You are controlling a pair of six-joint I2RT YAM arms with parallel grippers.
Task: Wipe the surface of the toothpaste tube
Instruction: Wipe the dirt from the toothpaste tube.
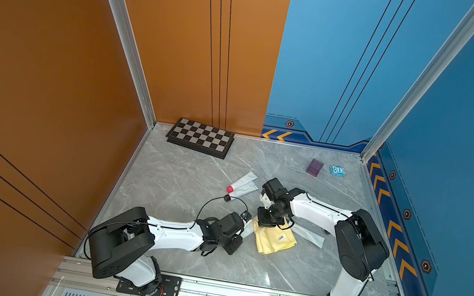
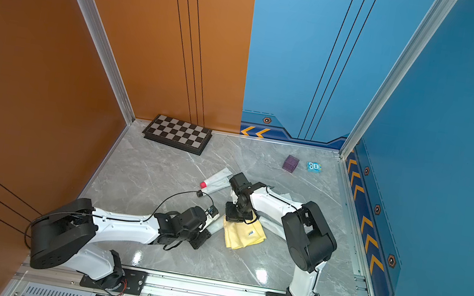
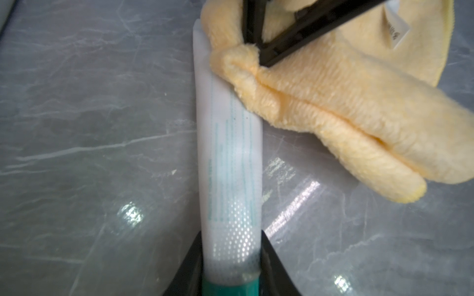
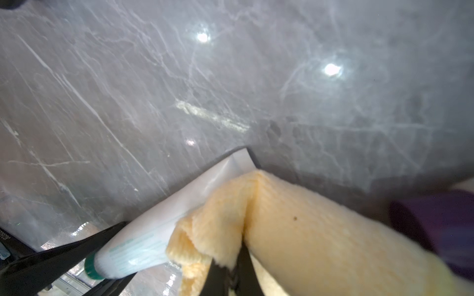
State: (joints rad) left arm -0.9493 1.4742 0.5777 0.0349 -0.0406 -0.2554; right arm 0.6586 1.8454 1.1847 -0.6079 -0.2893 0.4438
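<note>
Left wrist view: toothpaste tube [image 3: 230,153] white, teal cap, fine teal print, too blurred to read. White tag [image 3: 395,28] on yellow cloth [image 3: 333,115], lettering also illegible. Grey marbled tabletop [image 1: 178,184], glossy; orange wall [image 1: 49,61] on left, blue wall [image 1: 355,61] on right. Left gripper [image 3: 230,256] clamps tube just above cap, forearm low, reaching inward. Right gripper [image 4: 230,276] points down, pinched on cloth fold. Cloth lies over tube's crimped end, front-centre of table.

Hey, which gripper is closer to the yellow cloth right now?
Right. The right gripper is pinching the yellow cloth itself; the left gripper grips the toothpaste tube at its cap end, with the cloth draped over the tube's other end.
</note>
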